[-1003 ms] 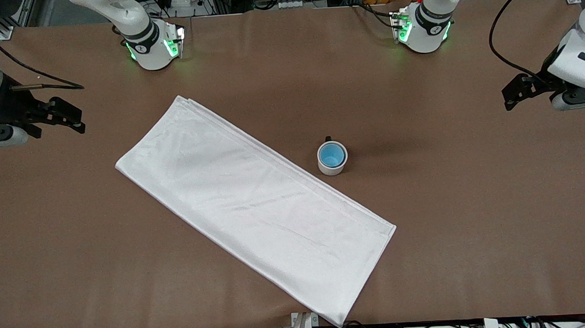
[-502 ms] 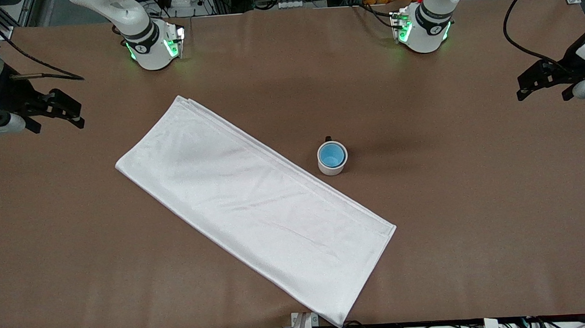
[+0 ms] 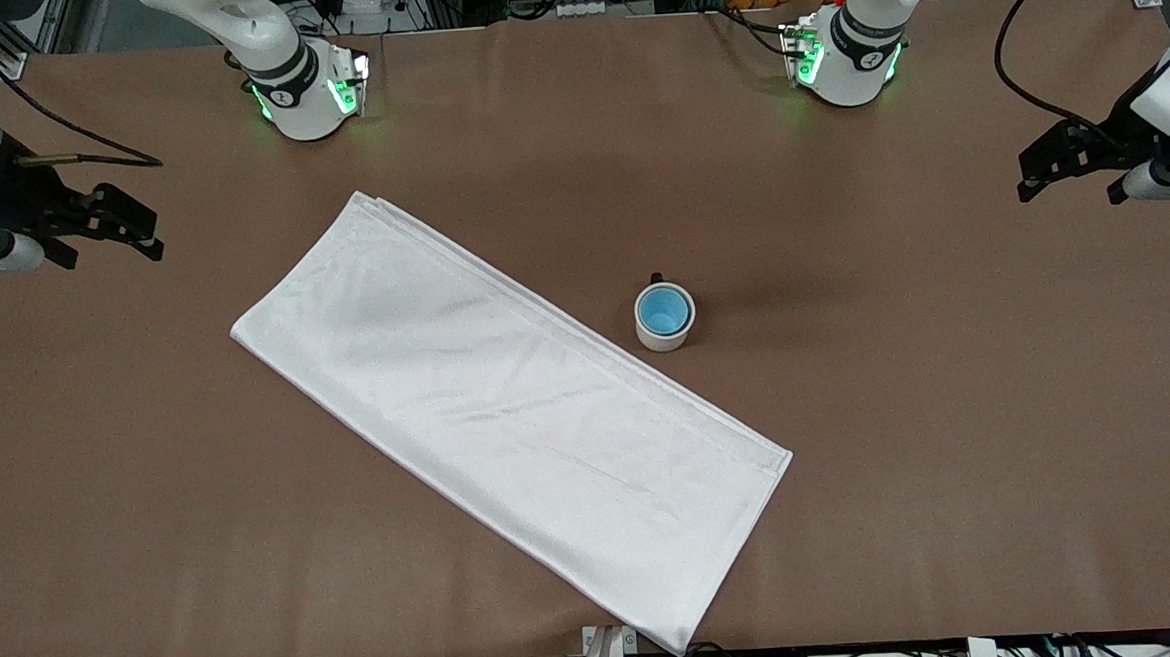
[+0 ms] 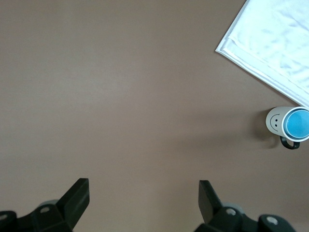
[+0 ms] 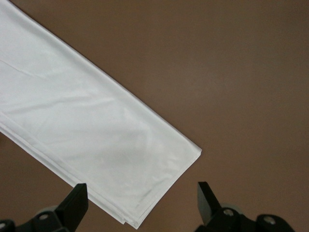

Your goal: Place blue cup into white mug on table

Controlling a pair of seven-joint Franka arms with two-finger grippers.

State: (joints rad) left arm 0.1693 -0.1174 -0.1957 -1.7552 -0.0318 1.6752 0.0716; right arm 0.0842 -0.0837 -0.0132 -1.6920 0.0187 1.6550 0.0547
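You have the blue cup (image 3: 664, 311) already sitting inside the white mug (image 3: 664, 317), which stands upright on the table (image 3: 951, 429) about midway between the two arms' ends. The mug's small black handle (image 3: 656, 278) points toward the robots' bases. From your left wrist view, the mug (image 4: 277, 121) shows a smiley face on its side, with the blue cup (image 4: 296, 123) nested in its mouth and only its rim and inside showing.

Your left claw (image 3: 1070, 156) hangs over the table at the left arm's end, well apart from the mug. Its fingers are spread wide with nothing between them; in the left wrist view the claw (image 4: 144, 200) frames only bare brown table, and the mug lies well off from it, out toward the middle of the table.

Your right claw (image 3: 129, 228) hangs over the table at the right arm's end, likewise spread wide and holding nothing. In the right wrist view the claw (image 5: 143, 200) has one corner of the white folded cloth (image 5: 82, 130) under the gap between its fingers.

That cloth (image 3: 509, 413) lies flat and slantwise on the table, its long edge passing just beside the mug without touching it, on the side toward your right claw.
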